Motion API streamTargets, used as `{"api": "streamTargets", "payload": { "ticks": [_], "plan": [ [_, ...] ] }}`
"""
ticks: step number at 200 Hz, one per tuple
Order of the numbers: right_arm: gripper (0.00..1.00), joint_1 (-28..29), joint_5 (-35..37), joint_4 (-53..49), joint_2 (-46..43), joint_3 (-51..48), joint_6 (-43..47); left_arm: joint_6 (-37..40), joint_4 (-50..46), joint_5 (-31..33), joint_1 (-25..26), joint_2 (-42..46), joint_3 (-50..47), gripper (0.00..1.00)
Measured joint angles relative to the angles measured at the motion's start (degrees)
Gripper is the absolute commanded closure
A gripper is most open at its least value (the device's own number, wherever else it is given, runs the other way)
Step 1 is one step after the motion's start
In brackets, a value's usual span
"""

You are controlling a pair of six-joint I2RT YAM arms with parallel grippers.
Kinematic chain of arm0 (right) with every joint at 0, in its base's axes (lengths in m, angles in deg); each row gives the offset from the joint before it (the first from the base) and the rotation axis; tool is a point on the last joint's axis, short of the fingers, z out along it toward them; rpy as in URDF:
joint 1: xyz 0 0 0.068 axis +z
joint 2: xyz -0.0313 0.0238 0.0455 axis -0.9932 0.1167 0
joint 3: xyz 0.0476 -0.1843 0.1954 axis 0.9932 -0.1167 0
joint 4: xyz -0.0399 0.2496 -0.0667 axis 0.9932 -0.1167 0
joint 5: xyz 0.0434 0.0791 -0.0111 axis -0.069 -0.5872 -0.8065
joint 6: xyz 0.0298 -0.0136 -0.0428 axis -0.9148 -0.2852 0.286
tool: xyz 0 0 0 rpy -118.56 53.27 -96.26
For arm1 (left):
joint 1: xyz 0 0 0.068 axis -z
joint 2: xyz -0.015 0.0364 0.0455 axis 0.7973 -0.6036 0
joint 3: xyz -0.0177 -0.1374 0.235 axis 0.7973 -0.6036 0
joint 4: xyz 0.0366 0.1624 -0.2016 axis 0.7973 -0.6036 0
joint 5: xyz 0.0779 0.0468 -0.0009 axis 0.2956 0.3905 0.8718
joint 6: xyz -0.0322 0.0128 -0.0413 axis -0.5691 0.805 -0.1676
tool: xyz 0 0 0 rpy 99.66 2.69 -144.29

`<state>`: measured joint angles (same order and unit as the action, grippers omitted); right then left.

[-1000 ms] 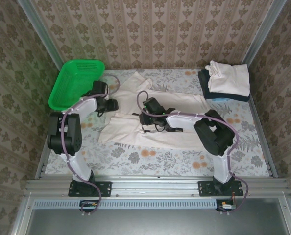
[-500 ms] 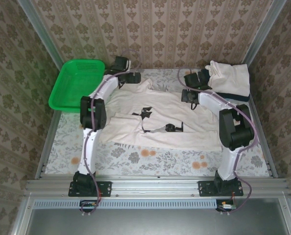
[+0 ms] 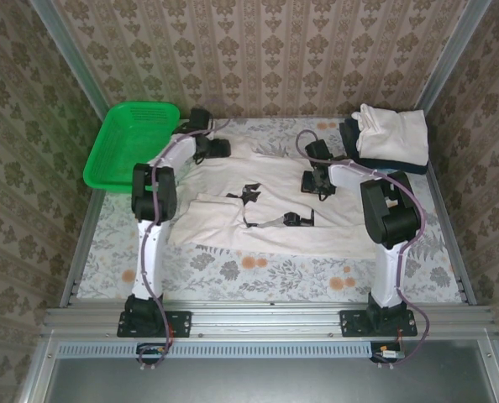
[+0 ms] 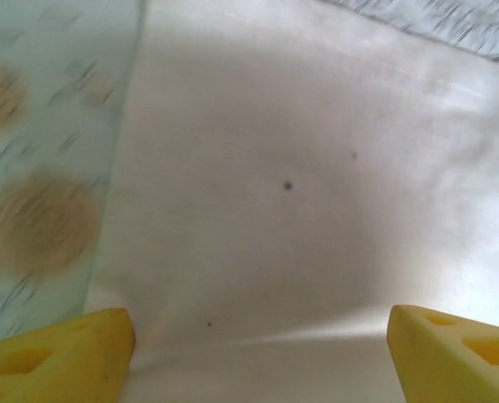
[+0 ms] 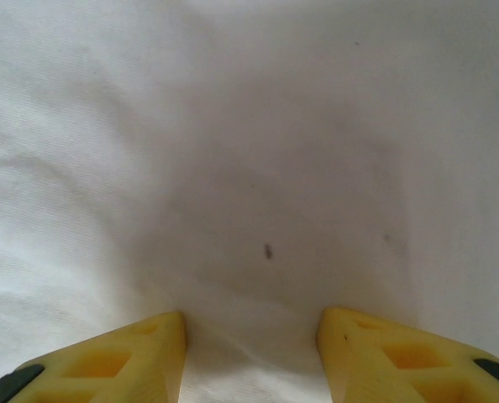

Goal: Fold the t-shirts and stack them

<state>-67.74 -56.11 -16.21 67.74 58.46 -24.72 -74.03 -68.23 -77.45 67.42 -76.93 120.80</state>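
Across the middle of the tabletop lies a cream t-shirt, spread out mostly flat. At the far right corner a folded cream t-shirt rests on top of a folded navy t-shirt.

Both arms reach out over the spread shirt. The left end effector is at the shirt's far left part, near its edge. Its yellow fingers stand wide apart just above the cloth. Nothing is caught between them, and the shirt's edge and the patterned tabletop show to one side.

The right end effector is over the far right part of the same shirt, near the stack. Its fingers stand about half apart, with smooth cream cloth showing in the gap and no fold clamped. Whether the tips press on the fabric cannot be told.

A green basket sits at the far left corner, beside the left arm and off the shirt.
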Motion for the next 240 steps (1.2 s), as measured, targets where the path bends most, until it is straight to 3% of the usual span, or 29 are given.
{"api": "streamTargets", "payload": {
  "ticks": [42, 78, 133, 179, 201, 240],
  "plan": [
    [0.50, 4.22, -3.06, -0.74, -4.09, -4.96, -3.15, -0.31, 1.70, -0.20, -3.37, 8.48, -13.86, 0.22],
    [0.49, 8.90, -4.98, -5.31, -6.67, -5.75, -4.13, 0.02, -0.22, 0.66, -3.87, 10.36, -15.72, 0.13],
    [0.49, -1.66, 2.08, -10.95, -10.43, 1.86, -1.01, 0.94, -7.87, 4.13, -3.65, 5.70, 1.81, 0.10],
    [0.49, -7.85, 6.91, -11.56, -1.55, 11.10, 2.34, 0.83, -10.91, 6.91, -3.34, -6.14, 18.45, 0.11],
    [0.49, -8.85, 7.30, -12.04, 4.28, 14.40, 3.45, 0.35, -11.54, 8.48, -3.17, -10.88, 20.04, 0.12],
    [0.48, -10.47, 6.93, -13.31, 9.77, 18.99, 3.69, -0.87, -10.99, 8.59, -3.02, -10.67, 20.31, 0.19]
  ]
}}
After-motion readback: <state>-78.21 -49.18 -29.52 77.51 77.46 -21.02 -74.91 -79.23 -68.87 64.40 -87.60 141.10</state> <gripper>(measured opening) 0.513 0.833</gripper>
